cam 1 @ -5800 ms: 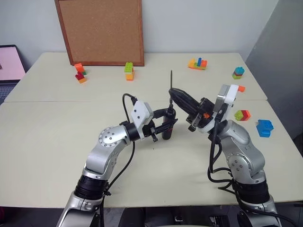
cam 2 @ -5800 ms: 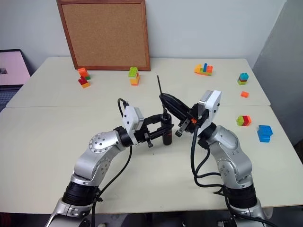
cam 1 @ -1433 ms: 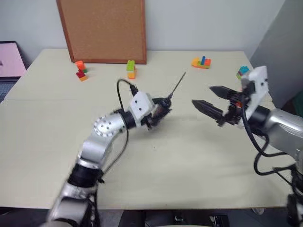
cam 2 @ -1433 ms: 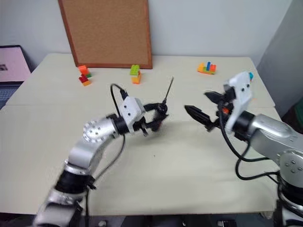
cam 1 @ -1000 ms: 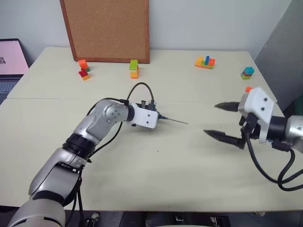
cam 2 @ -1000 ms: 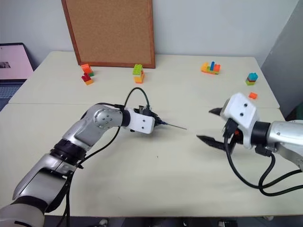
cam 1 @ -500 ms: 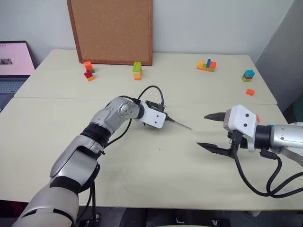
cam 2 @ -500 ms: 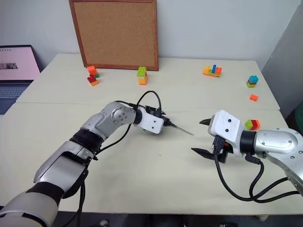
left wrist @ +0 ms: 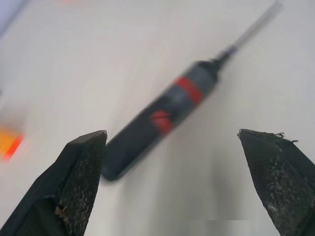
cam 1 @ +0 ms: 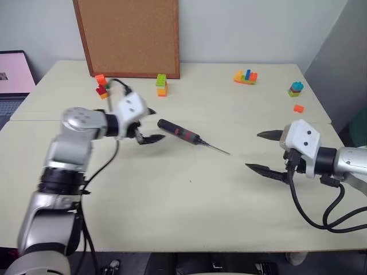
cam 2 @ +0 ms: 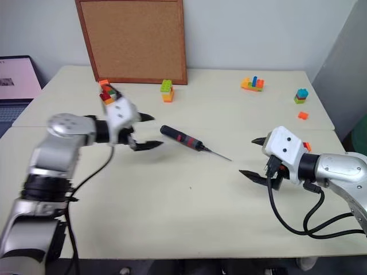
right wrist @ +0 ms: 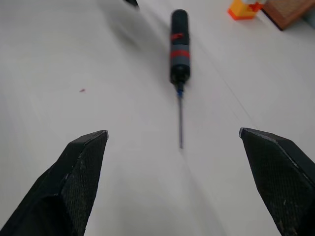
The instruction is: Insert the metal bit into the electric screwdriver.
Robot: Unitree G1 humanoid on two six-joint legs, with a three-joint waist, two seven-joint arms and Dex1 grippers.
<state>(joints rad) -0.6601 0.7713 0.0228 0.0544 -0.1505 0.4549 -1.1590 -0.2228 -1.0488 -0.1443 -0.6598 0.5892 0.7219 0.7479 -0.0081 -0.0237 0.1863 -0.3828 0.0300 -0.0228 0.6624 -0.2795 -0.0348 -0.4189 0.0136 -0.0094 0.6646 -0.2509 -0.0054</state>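
The electric screwdriver (cam 1: 179, 132), black with red bands, lies flat on the table's middle, its tip towards the right. The thin metal bit (cam 1: 217, 149) sticks straight out of that tip. My left gripper (cam 1: 155, 125) hovers open just left of the screwdriver's rear end, apart from it. In the left wrist view the screwdriver (left wrist: 162, 118) lies between and beyond the spread fingers. My right gripper (cam 1: 253, 150) stands open to the right of the bit's point, holding nothing. The right wrist view looks along the bit (right wrist: 180, 120) to the screwdriver (right wrist: 179, 46).
A cork board (cam 1: 126, 34) leans on the back wall. Small stacks of coloured bricks (cam 1: 161, 85) (cam 1: 101, 87) (cam 1: 245, 76) (cam 1: 296, 87) sit along the far side. A laptop (cam 1: 11, 74) is at the far left. A seam (cam 1: 229, 122) crosses the table.
My left gripper has opened and let go of the screwdriver, then drawn back to the left. The screwdriver with its bit now lies on the table. The right gripper has opened and moved to the right and down.
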